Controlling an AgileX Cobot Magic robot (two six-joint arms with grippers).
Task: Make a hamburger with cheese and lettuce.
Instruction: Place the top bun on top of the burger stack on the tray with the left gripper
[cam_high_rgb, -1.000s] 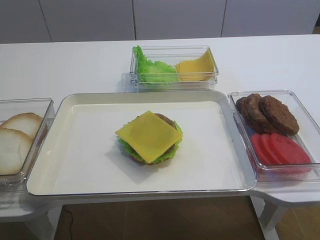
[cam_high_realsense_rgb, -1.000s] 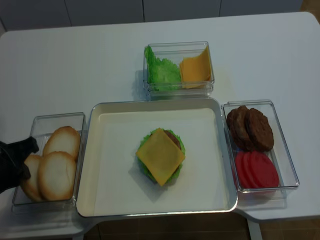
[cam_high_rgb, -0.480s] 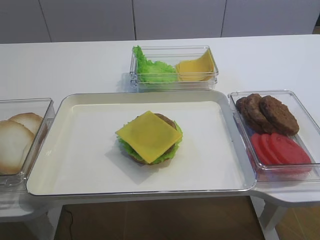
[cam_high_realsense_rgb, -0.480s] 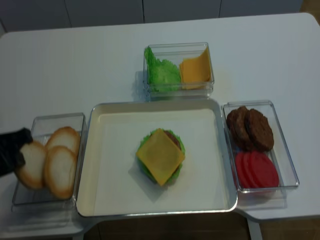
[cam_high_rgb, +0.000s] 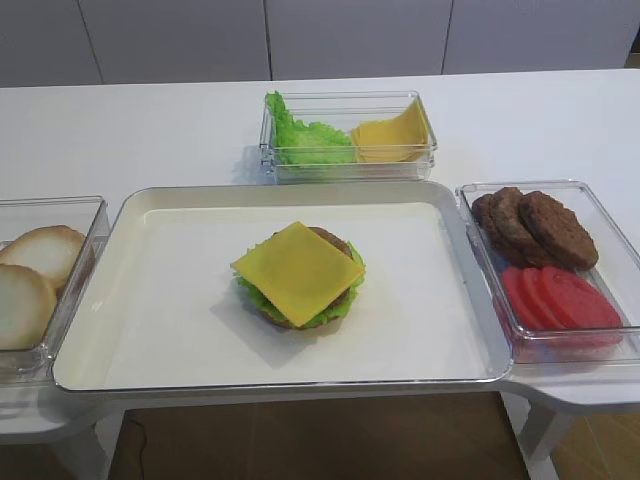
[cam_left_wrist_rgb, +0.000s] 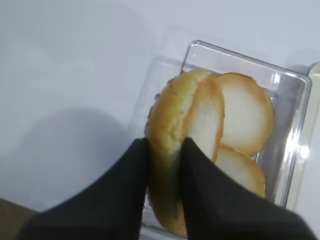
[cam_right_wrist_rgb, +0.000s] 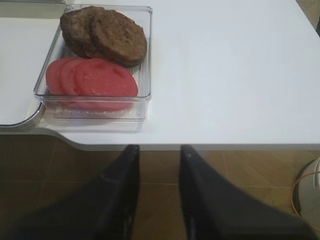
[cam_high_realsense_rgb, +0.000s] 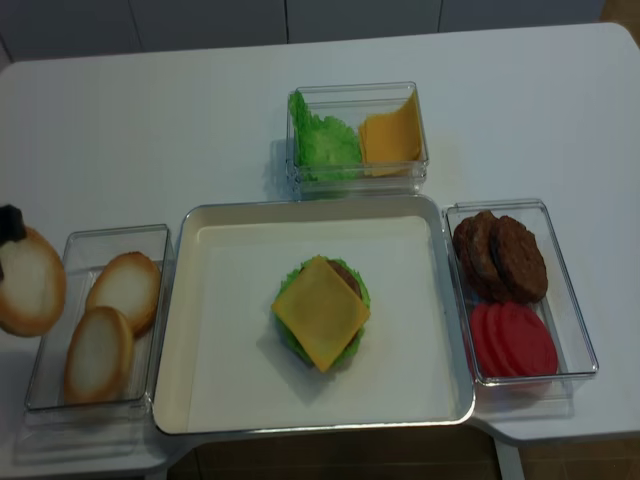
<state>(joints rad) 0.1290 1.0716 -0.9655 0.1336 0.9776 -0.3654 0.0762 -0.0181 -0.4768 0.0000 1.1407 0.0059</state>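
The white tabletop (cam_high_realsense_rgb: 150, 120) carries a shallow cream metal tray (cam_high_realsense_rgb: 200, 370) at its near centre. On the tray sits the unfinished hamburger (cam_high_realsense_rgb: 321, 312): a brown patty on a frilly green lettuce leaf (cam_high_realsense_rgb: 287, 338), capped by one square yellow cheese slice (cam_high_rgb: 297, 271) whose corners jut past the round layers; no top bun is on it.

Beyond the tray, a clear plastic bin (cam_high_realsense_rgb: 357, 95) holds loose green leaves beside stacked yellow slices. Right of the tray, a second clear bin (cam_right_wrist_rgb: 145, 60) contains dark brown patties at its far end and red tomato slices at its near end. Left of the tray, a third clear bin (cam_high_realsense_rgb: 60, 300) holds two pale bun halves.

The left gripper (cam_left_wrist_rgb: 164, 170) is clamped on a golden bun half (cam_left_wrist_rgb: 172, 130), held edgewise above that bin. The right gripper (cam_right_wrist_rgb: 159, 180) hangs off the table's near right edge, jaws parted, holding nothing. Pale cabinet panels (cam_high_rgb: 350, 35) back the table; brown flooring (cam_right_wrist_rgb: 240, 170) lies below.
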